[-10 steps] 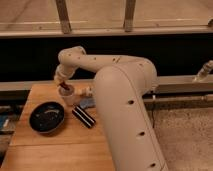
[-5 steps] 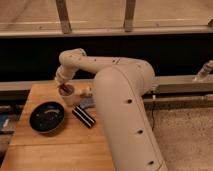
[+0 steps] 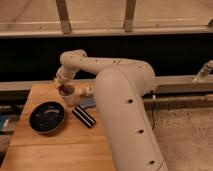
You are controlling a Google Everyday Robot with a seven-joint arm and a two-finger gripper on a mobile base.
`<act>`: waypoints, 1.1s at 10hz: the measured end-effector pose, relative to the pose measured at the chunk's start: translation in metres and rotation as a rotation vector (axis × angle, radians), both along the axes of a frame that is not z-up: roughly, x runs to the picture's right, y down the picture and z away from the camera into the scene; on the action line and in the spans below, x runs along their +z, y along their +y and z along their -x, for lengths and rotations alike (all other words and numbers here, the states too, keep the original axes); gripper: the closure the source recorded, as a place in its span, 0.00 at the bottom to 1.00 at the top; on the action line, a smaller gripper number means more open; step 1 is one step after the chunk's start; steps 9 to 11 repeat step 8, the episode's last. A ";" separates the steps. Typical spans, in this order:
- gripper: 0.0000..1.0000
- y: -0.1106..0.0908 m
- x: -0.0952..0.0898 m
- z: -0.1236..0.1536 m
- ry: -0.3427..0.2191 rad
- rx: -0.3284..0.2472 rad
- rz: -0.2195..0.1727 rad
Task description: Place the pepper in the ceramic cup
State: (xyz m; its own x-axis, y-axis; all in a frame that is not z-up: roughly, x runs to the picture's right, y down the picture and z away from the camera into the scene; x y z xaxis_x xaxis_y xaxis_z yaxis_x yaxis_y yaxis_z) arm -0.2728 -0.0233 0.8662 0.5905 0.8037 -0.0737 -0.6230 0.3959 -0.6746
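Camera view puts you above and behind the arm [image 3: 120, 95], which curves from the lower right up and over to the far left of the wooden table [image 3: 55, 145]. Your gripper [image 3: 63, 86] hangs at the end of that arm directly over the ceramic cup [image 3: 67, 96], its tip right at the cup's rim. You cannot tell from this angle whether it is spread or pinching anything. A small dark reddish shape, which looks like the pepper [image 3: 64, 90], sits at the mouth of the cup just beneath the gripper; you cannot tell whether it is held or already resting inside.

You find the ceramic cup standing upright near the back edge of the table, pale against the wood. Just in front of it and to the left lies the dark round plate [image 3: 46, 117], near the cup but apart from it. To the right of the plate lies the black bar with white stripes [image 3: 84, 116], set at a slant, and just behind that bar a small blue-grey object [image 3: 88, 103] rests close against the arm
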 end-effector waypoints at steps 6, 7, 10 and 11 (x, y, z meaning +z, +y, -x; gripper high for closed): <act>0.20 -0.001 -0.002 -0.002 0.001 0.018 -0.009; 0.20 -0.001 -0.001 -0.003 0.002 0.019 -0.009; 0.20 -0.001 -0.002 -0.003 0.002 0.020 -0.009; 0.20 -0.001 -0.002 -0.003 0.002 0.020 -0.009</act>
